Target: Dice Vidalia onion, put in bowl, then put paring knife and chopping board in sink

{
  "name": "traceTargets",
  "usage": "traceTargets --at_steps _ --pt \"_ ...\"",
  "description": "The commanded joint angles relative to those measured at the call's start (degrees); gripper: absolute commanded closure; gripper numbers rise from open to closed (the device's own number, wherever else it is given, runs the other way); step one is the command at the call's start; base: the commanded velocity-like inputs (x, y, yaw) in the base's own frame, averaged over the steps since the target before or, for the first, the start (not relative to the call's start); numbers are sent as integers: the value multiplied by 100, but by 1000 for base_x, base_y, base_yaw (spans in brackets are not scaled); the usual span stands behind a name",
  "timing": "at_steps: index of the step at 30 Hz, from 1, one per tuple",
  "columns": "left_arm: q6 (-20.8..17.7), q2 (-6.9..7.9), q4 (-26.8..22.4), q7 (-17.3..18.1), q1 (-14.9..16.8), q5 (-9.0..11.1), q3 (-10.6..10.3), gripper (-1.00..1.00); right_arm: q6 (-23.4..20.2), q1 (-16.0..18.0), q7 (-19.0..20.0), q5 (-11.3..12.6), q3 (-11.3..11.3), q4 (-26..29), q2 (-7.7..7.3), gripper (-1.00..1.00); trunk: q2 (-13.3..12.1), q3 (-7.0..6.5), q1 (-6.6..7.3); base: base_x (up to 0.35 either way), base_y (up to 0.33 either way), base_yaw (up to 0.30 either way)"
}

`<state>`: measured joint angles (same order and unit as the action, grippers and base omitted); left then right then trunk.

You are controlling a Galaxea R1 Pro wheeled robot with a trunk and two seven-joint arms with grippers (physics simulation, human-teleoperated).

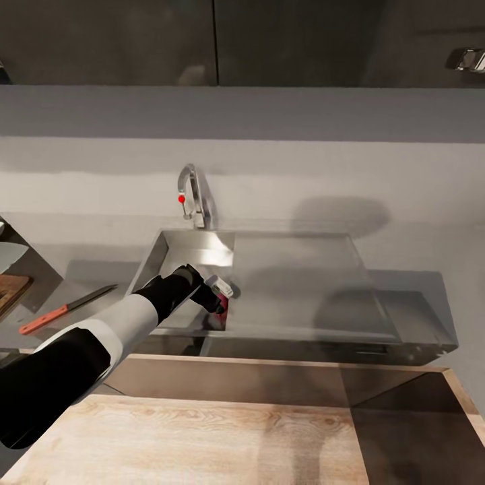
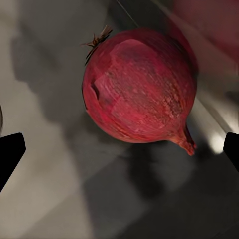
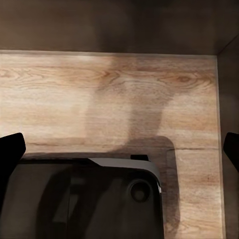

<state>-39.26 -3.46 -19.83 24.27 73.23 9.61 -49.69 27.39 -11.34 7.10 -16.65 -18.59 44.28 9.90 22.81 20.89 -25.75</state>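
The Vidalia onion (image 2: 139,89), a round bulb with dark pinkish-red skin, lies on the grey steel floor of the sink (image 1: 296,283). In the left wrist view it sits just ahead of my left gripper (image 2: 119,154), whose black fingertips (image 2: 10,154) stand wide apart on either side of it without touching it. In the head view my left gripper (image 1: 221,302) reaches down into the basin's near corner, with a sliver of the onion (image 1: 224,312) showing beneath it. The paring knife (image 1: 64,310) lies on the countertop (image 1: 417,242) to the left, beside the chopping board (image 1: 10,289). My right gripper (image 3: 119,149) is open and holds nothing.
The chrome tap (image 1: 192,195) with its red dot stands behind the basin. A light wooden surface (image 1: 202,431) spans the foreground below the sink; the right wrist view looks down on it and a dark rounded body (image 3: 84,199). Dark cabinets hang above.
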Motion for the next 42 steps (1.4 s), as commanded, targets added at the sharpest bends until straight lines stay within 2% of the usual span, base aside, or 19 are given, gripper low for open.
traceTargets --at_steps 1,22,33,36,42 --pt "-30 3 -4 -10 8 59 -41 -100 12 0 55 -20 -39 11 10 -100 11 14 -3 0 0 0" --pt "-45 3 -4 -18 8 59 -41 -100 12 0 58 -20 -39 11 10 -100 11 122 -3 0 0 0" --pt "-55 3 -4 -18 7 59 -44 -100 19 0 72 -22 -37 11 10 -100 11 133 -3 0 0 0" --pt "-55 3 -4 -18 7 59 -45 -100 20 0 72 -16 -39 -17 -87 -100 11 133 -3 0 0 0" --pt "-55 -3 -4 -18 7 59 -41 -100 20 0 72 -14 -39 -79 -149 -100 11 133 -3 0 0 0"
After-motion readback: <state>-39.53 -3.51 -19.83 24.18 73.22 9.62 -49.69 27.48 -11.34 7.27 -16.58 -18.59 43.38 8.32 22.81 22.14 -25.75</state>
